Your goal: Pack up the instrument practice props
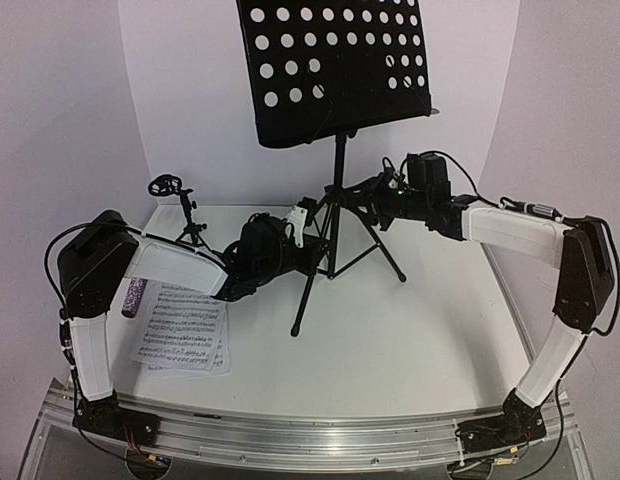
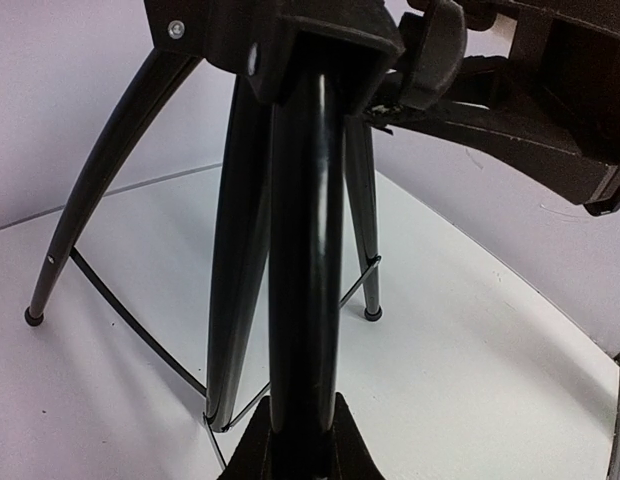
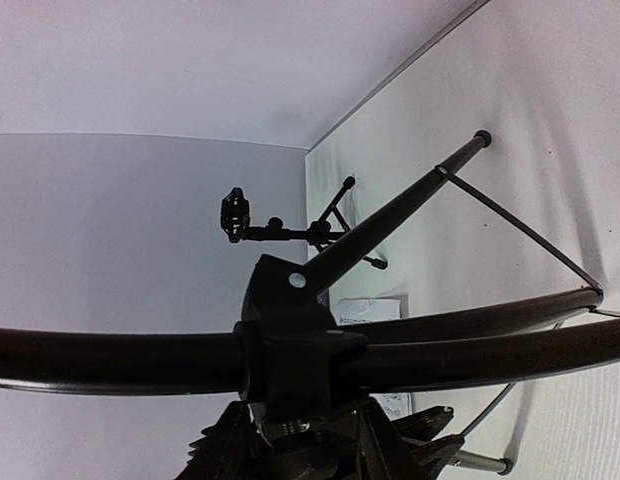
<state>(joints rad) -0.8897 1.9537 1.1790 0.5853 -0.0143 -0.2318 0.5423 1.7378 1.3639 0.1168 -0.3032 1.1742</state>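
White table (image 1: 410,340), pale flat walls (image 1: 190,120)

I work in a robotics lab cell, not a home or a music room. My left arm (image 1: 170,265) and right arm (image 1: 515,232) are bolted to an aluminium rail (image 1: 310,432) at the near edge of a plain white worktop (image 1: 420,330). Flat pale walls stand behind and at both sides, and bare cables (image 1: 47,262) loop off my joints.
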